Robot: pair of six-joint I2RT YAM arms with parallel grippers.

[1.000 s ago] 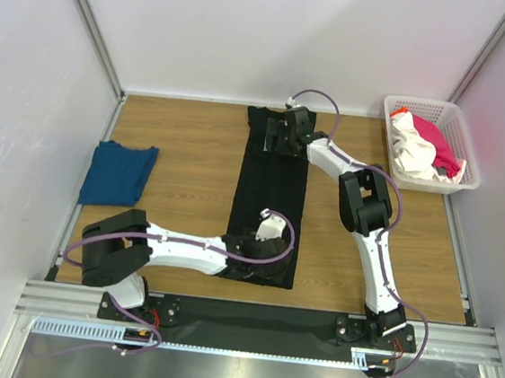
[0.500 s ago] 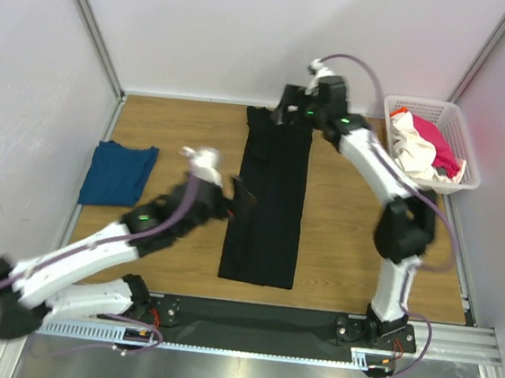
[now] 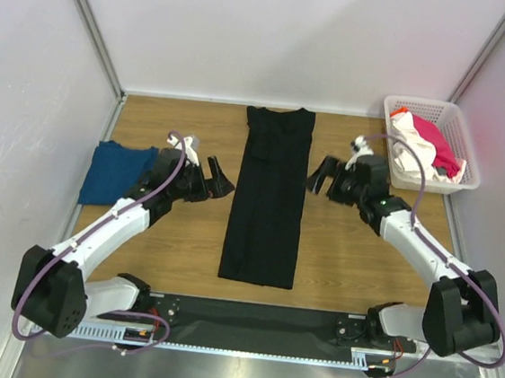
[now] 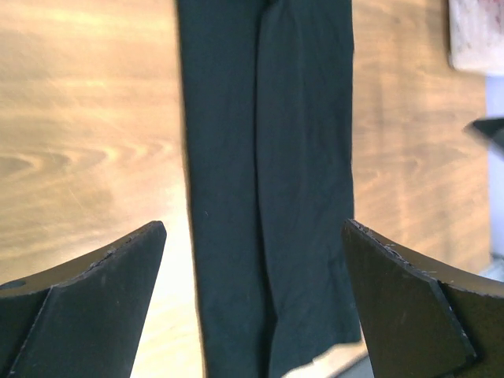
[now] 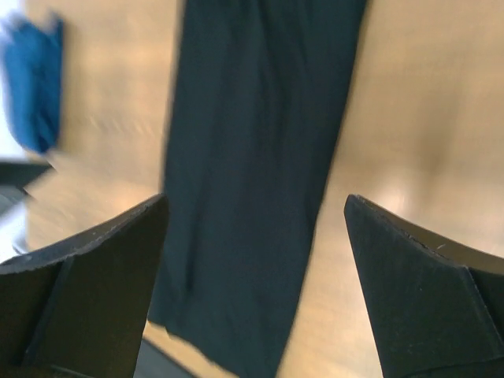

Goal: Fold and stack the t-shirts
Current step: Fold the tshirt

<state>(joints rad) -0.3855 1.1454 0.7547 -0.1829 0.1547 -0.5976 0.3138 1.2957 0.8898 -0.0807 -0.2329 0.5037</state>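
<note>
A large black t-shirt (image 3: 268, 195) lies as a long narrow folded strip down the middle of the wooden table, collar end far. A dark blue t-shirt (image 3: 117, 173) lies folded at the left. White (image 3: 414, 152) and pink-red (image 3: 441, 144) t-shirts are bundled in the basket. My left gripper (image 3: 220, 178) hovers open just left of the black strip, and my right gripper (image 3: 320, 176) hovers open just right of it. Both are empty. The left wrist view shows the black shirt (image 4: 268, 157) below the spread left gripper (image 4: 253, 224); the right wrist view shows it (image 5: 260, 142) below the right gripper (image 5: 256, 198).
A white lattice basket (image 3: 424, 103) stands at the far right corner of the table. White walls with metal posts enclose the table on three sides. The blue shirt (image 5: 33, 87) appears blurred at the upper left of the right wrist view.
The left arm swung away from the black shirt's near end out to its left side. The right arm pulled back from the collar end to the right side. The shirt lies flat, released.
</note>
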